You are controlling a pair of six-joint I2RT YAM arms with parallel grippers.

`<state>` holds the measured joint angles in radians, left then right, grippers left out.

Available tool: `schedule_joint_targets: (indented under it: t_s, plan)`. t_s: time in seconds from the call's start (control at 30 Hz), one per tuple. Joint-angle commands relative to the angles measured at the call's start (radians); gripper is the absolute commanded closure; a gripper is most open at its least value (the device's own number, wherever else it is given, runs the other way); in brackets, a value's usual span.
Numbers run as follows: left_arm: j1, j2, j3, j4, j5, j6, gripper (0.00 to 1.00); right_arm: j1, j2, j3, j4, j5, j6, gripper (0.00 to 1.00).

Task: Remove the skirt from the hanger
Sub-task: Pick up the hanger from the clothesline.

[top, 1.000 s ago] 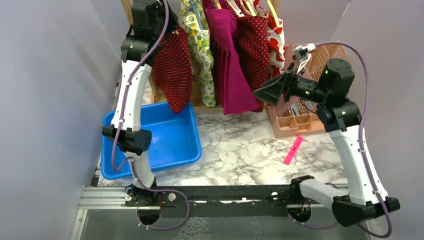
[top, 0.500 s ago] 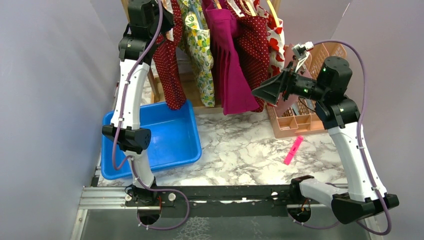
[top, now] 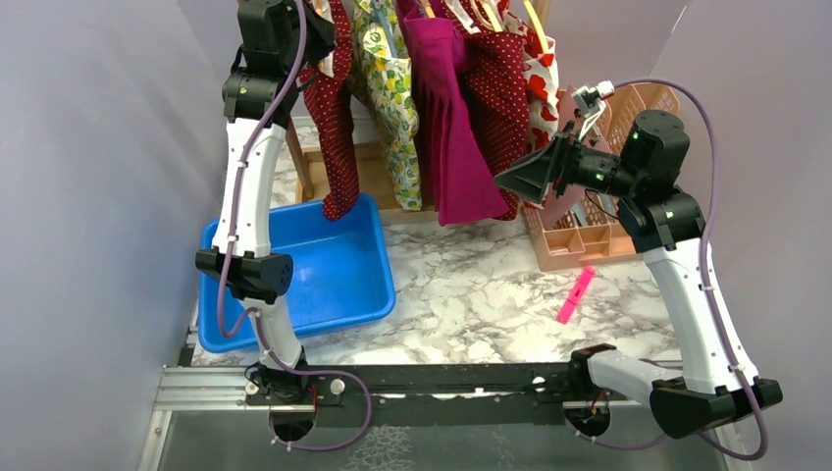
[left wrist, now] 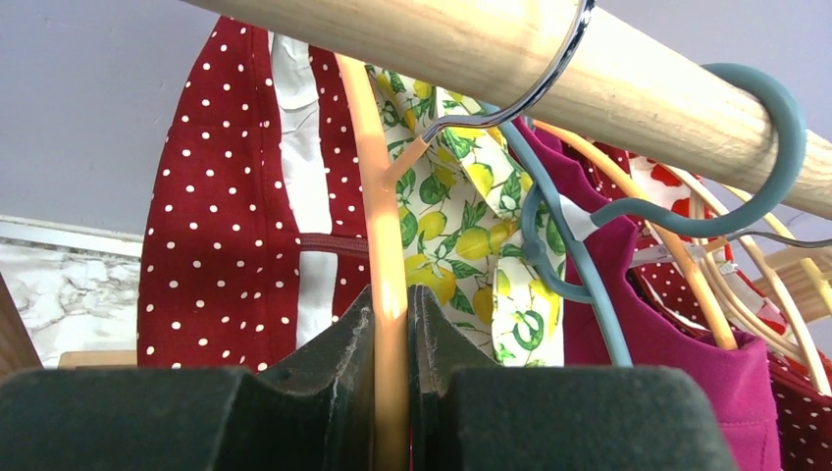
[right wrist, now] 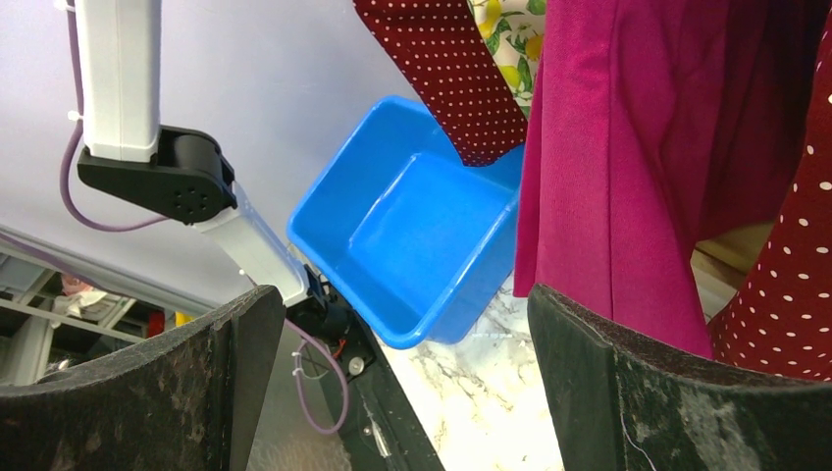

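Top external view: left gripper point(top: 312, 34) is up at the rack's left end, and the red dotted skirt point(top: 334, 137) drops straight down below it, long and narrow, hem near the blue bin's point(top: 324, 275) back rim. Right gripper point(top: 518, 179) sits well apart by the magenta garment point(top: 451, 147), so the left arm is nearer.

Left wrist view: jaws pinched on the orange hanger point(left wrist: 385, 226), its arm running upright between them toward the wooden rail point(left wrist: 471, 44).

Right wrist view: fingers spread wide, holding nothing.

I see a smooth wooden rod point(left wrist: 638, 88), a shiny metal hook point(left wrist: 531, 93), a matt cloth skirt point(left wrist: 206, 226) and a glossy plastic bin point(right wrist: 412, 226).
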<state>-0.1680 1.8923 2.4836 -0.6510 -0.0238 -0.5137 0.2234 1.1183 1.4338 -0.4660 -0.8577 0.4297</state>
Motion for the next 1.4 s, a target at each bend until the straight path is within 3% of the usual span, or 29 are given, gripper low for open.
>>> schedule_joint_targets:
  t_s: [0.0, 0.23, 0.53, 0.9, 1.07, 1.17, 1.37]
  plan:
    - [0.013, -0.088, 0.025, 0.144, 0.05, -0.009, 1.0, 0.005, -0.002, 0.03, 0.015, -0.021, 0.013, 0.0]
    - [0.018, -0.145, -0.003, 0.176, 0.056, -0.009, 1.0, 0.005, -0.007, 0.017, 0.015, -0.027, 0.014, 0.0]
    - [0.018, -0.356, -0.238, 0.145, 0.123, -0.023, 1.0, 0.018, -0.01, 0.002, -0.008, -0.035, 0.001, 0.0]
    - [0.018, -0.544, -0.331, -0.094, 0.19, 0.01, 1.0, 0.072, 0.0, -0.035, -0.031, -0.058, -0.002, 0.0]
    - [0.018, -0.611, -0.319, -0.3, 0.23, 0.142, 1.0, 0.081, -0.013, -0.065, -0.054, -0.049, -0.03, 0.0]
    - [0.018, -0.646, -0.304, -0.411, 0.321, 0.213, 1.0, 0.087, -0.015, -0.078, -0.063, -0.04, -0.046, 0.0]
    - [0.018, -0.74, -0.368, -0.454, 0.499, 0.24, 1.0, 0.09, 0.016, -0.075, -0.065, -0.085, -0.054, 0.01]
